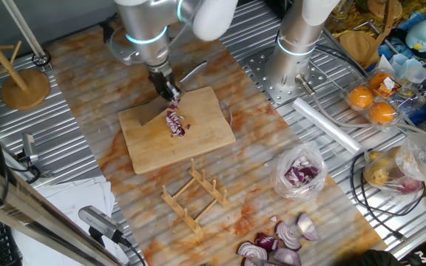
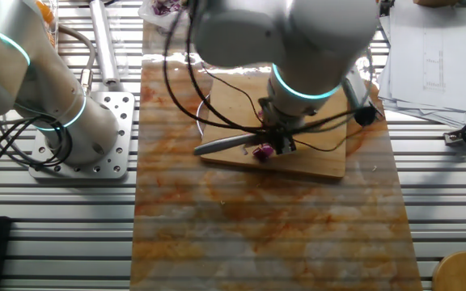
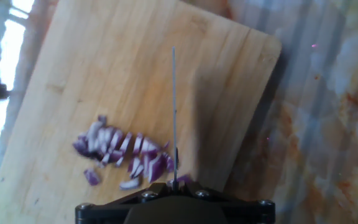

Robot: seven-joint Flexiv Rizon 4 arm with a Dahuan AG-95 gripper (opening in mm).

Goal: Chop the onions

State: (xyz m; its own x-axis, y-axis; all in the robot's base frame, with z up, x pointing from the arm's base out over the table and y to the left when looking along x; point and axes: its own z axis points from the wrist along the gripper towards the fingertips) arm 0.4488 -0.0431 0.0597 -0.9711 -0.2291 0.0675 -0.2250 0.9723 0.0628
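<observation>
Our pincer [image 1: 170, 94] grips a knife [image 2: 229, 144] over the wooden cutting board [image 1: 205, 133], its blade edge-on in our hand view. The onions [image 3: 120, 152] lie as a little heap of purple-white bits on the board, just left of the blade.

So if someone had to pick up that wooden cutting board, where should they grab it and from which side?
Probably the short edge of the cutting board on the side toward the robot base, approached from that side. The board lies flat, so only its thin rim or the wire loop on that edge can be pinched. The chopped onion sits mid-board with the gripper and its knife over it, though the knife's handle reaches one corner of that edge.
</observation>
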